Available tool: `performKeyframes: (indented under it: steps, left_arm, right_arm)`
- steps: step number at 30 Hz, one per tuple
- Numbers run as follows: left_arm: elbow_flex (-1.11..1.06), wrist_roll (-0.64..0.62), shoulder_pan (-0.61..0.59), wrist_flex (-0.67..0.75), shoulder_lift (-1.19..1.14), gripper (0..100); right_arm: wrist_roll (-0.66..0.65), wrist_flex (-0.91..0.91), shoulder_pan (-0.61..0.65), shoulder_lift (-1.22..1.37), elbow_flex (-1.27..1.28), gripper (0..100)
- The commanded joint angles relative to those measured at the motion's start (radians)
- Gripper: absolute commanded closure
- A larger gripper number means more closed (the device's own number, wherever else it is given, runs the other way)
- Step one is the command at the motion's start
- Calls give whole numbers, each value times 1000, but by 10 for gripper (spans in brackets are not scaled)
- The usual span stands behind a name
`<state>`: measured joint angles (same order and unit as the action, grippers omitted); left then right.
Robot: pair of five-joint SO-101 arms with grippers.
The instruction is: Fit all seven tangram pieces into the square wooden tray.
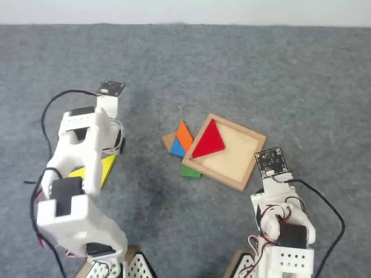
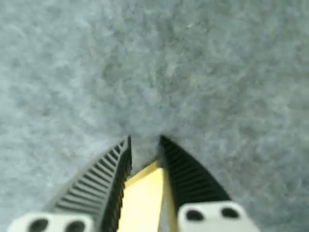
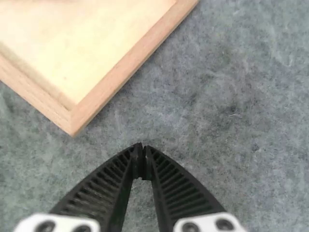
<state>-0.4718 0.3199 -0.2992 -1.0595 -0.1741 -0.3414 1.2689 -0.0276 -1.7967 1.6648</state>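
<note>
Progress, high view: you've got just the red triangle [image 1: 210, 142] in the tray [image 1: 239, 157], while the orange piece [image 1: 184, 136], blue piece [image 1: 177, 149] and green piece [image 1: 190, 171] sit beside it on the bench [image 1: 272, 69]. Left wrist view: your left end effector [image 2: 144, 142] is slightly open around the yellow piece [image 2: 142, 203]. Right wrist view: the right end effector [image 3: 142, 153] is closed on nothing, near the tray's corner.

the tray [image 1: 217, 179] lies right of centre on the surface [image 1: 174, 69], one large triangle [image 1: 208, 142] in its left half. four smaller pieces [image 1: 183, 138] huddle just outside its left edge. a lone piece [image 1: 108, 168] lies far left, between the jaws of the left pincer [image 2: 145, 140].
</note>
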Motion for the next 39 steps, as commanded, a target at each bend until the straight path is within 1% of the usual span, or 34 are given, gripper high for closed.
performKeyframes:
  steps: [1, 3, 6, 7, 9, 11, 13, 14, 15, 19, 22, 27, 30, 34, 39]
  left_arm:
    - [-19, 120, -15, 23, 160, 966]
    - [-47, 184, -41, 18, 249, 981]
    - [-97, 249, -100, -8, 408, 983]
    - [-117, 278, -115, -37, 463, 982]
    - [-173, 376, -137, -132, 580, 976]
    - [-242, 506, -150, -232, 677, 924]
    - [-323, 624, -187, -265, 755, 832]
    - [-355, 672, -213, -261, 781, 794]
    - [-380, 707, -245, -233, 798, 780]
    - [-443, 764, -342, -91, 769, 783]
    - [-455, 825, -362, -81, 672, 783]
    - [-398, 821, -354, -31, 459, 787]
    - [-315, 761, -338, -25, 325, 792]
    - [-202, 677, -279, -21, 193, 816]
    - [-131, 559, -144, -20, 140, 819]
  right_arm:
    - [2, 13, 5, -19, 18, 991]
    - [2, 13, 5, -19, 18, 991]
    - [2, 13, 5, -19, 18, 991]
    - [2, 13, 5, -19, 18, 991]
    - [2, 13, 5, -19, 18, 991]
    - [2, 13, 5, -19, 18, 991]
    - [2, 13, 5, -19, 18, 991]
    - [2, 13, 5, -19, 18, 991]
    - [2, 13, 5, -19, 18, 991]
    - [2, 13, 5, -19, 18, 991]
    - [2, 13, 5, -19, 18, 991]
    - [2, 13, 5, -19, 18, 991]
    - [2, 13, 5, -19, 18, 991]
    - [2, 13, 5, -19, 18, 991]
    - [2, 13, 5, -19, 18, 991]
